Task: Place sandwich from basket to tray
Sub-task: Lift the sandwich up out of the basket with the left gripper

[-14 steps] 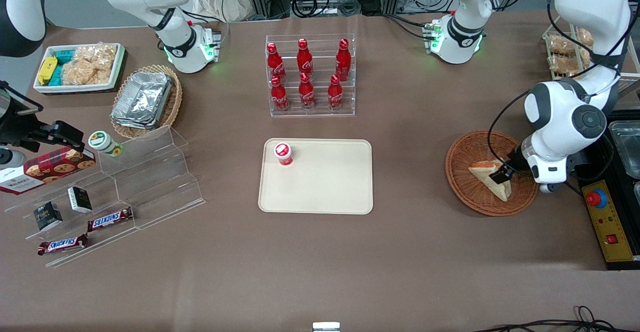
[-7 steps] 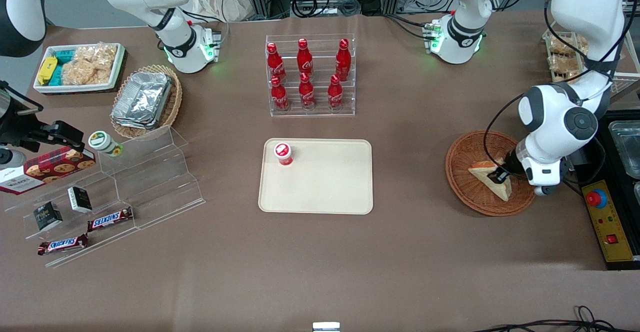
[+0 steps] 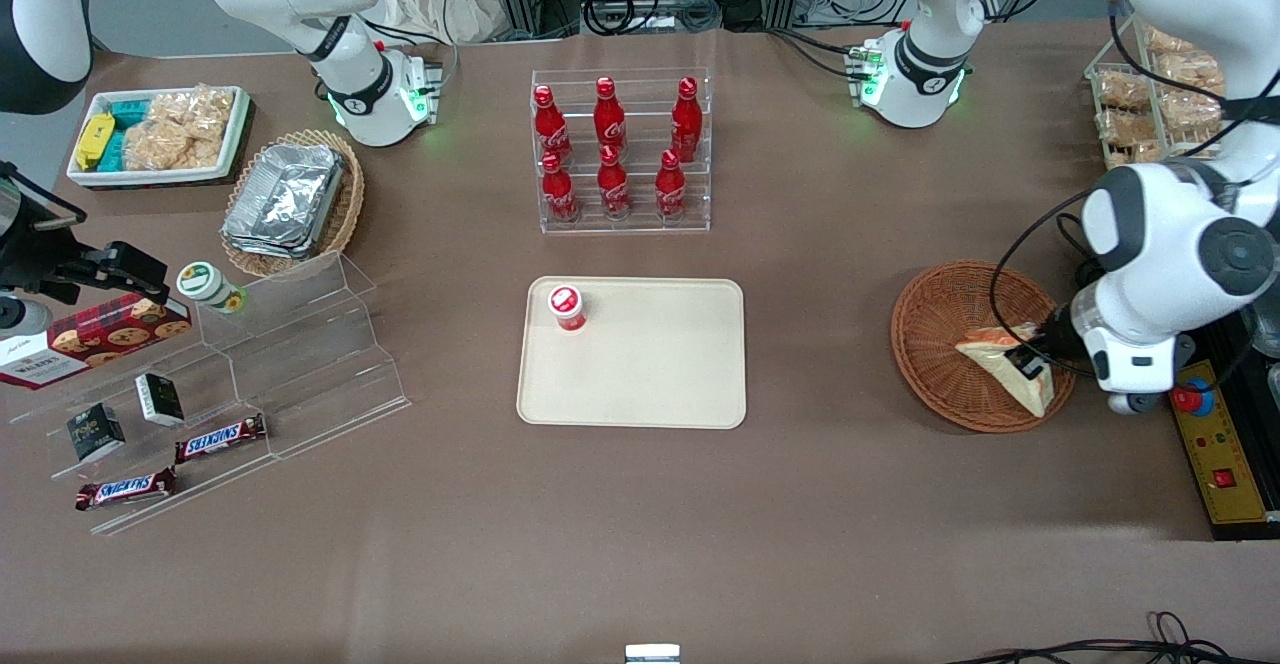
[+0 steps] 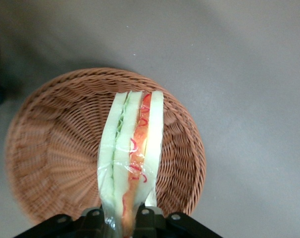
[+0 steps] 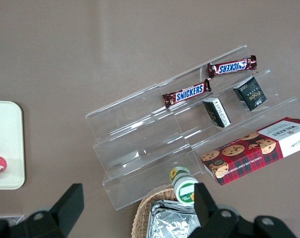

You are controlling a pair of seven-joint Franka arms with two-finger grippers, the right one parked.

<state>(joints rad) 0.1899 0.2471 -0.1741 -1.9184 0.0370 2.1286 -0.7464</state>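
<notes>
Gripper (image 3: 1030, 368) clamped on the sandwich (image 3: 1005, 366); wrist view shows the fingers (image 4: 142, 214) pinching the wedge's (image 4: 132, 163) end, filling edge facing the camera. Versus half a second ago, the arm has swung toward its own end of the table and the sandwich has shifted with it, now over the basket's (image 3: 935, 364) rim on that side, apparently lifted off the weave (image 4: 56, 158). Tray (image 3: 650, 384) unchanged, well apart from the basket, only a red-capped cup (image 3: 566, 307) on it.
</notes>
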